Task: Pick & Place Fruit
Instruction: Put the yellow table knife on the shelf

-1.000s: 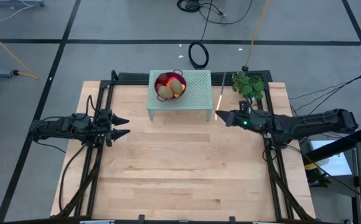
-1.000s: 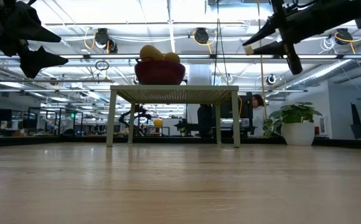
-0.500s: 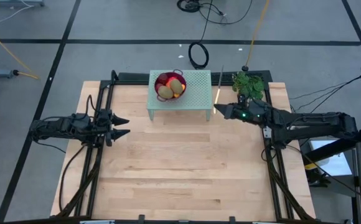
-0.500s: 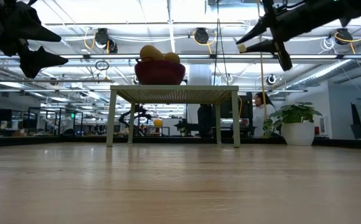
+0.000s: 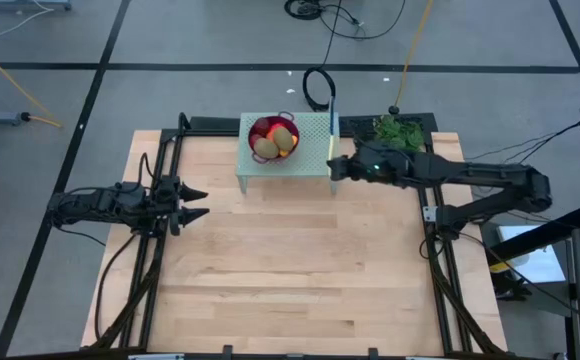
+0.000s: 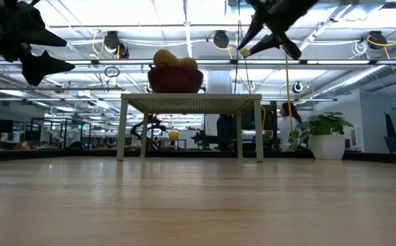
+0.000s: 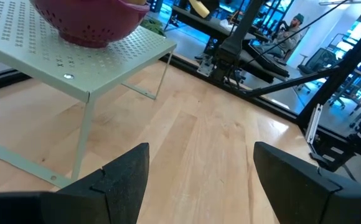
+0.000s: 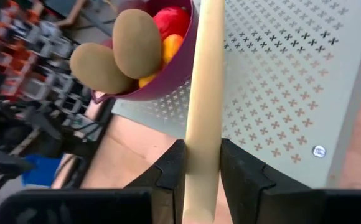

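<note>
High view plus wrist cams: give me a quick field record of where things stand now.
left hand: open, empty, hovering over the table's left side
right hand: shut on the knife, at the stand's right edge
fruit: piled in the purple bowl
bowl position: on the green perforated stand
table: bare wood in front of the stand

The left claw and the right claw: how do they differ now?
The left claw is open and empty; the right claw is shut on the knife. The left claw hangs over the bare table; the right claw reaches over the small green stand, near the bowl of fruit. Both are raised.
</note>
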{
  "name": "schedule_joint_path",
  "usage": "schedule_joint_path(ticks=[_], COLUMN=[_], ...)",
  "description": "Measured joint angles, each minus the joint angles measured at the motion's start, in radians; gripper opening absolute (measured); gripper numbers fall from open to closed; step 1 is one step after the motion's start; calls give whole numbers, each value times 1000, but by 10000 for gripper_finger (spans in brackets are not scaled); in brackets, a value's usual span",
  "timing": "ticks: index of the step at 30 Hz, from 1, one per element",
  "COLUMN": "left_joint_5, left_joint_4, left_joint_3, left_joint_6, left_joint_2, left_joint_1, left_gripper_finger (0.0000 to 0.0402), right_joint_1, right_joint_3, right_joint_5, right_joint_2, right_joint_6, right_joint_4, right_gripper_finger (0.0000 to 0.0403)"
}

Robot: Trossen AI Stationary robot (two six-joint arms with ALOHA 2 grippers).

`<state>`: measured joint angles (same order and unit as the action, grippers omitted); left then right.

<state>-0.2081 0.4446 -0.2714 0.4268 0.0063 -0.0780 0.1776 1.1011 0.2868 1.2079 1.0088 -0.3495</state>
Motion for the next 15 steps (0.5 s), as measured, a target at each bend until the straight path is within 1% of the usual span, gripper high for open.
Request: schedule_joint_path(ticks=[5, 8, 13, 15], left_joint_5=[0, 0, 0, 0], left_joint_4=[0, 0, 0, 0], left_joint_3=[0, 0, 0, 0], left_joint_6=[-10, -13, -23, -38], left_joint_2=[0, 0, 0, 0], left_joint_1=[0, 0, 0, 0], left_gripper_finger=[282, 282, 282, 282], right_joint_1=[8, 18, 38, 44], right_joint_3=[164, 223, 242, 244], right_joint_5=[22, 22, -29, -33], right_joint_2=[107, 155, 210, 231], right_joint_6=[1, 26, 66, 77], right_joint_4=[-155, -216, -230, -231], right_gripper_finger=[72, 72, 72, 72])
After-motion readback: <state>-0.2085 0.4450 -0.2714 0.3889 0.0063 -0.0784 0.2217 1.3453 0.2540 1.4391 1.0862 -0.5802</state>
